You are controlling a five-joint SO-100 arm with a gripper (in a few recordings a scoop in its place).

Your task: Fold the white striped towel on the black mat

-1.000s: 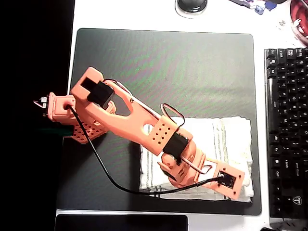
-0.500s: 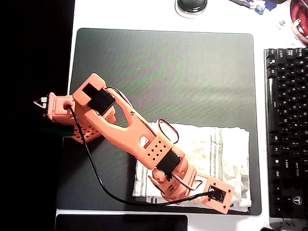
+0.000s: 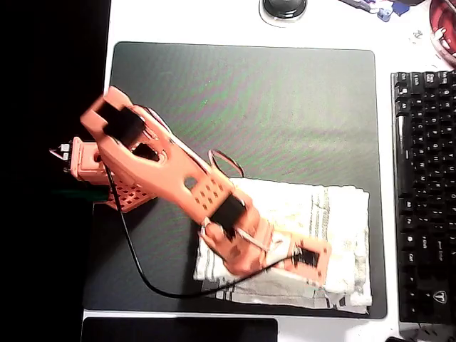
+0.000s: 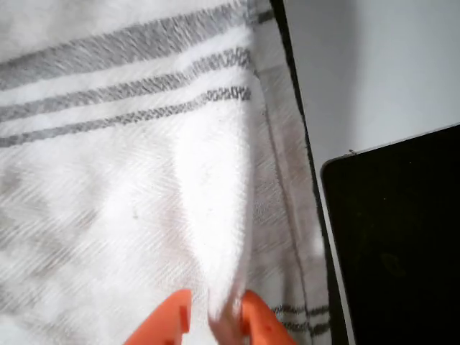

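The white striped towel [image 3: 335,214] lies wrinkled on the lower right part of the black mat [image 3: 249,107], its near edge close to the mat's front border. The orange arm [image 3: 178,182] reaches from the left across the towel's left half. In the wrist view my gripper [image 4: 213,320] is shut on a raised ridge of the towel [image 4: 144,215], pinched between the two orange fingertips [image 4: 172,320]. Grey stripe bands run across the top of that view. A thin strip of the mat [image 4: 302,129] shows beside the towel's edge.
A black keyboard [image 3: 424,192] stands right of the mat. A glossy black slab [image 3: 178,330] lies on the white table in front of the mat, at right in the wrist view [image 4: 395,244]. A round dark object [image 3: 285,7] sits at the back edge.
The arm has drawn back to the left and risen, its elbow swinging up-left. The towel's front left part has been pulled along, and its near edge has shifted.
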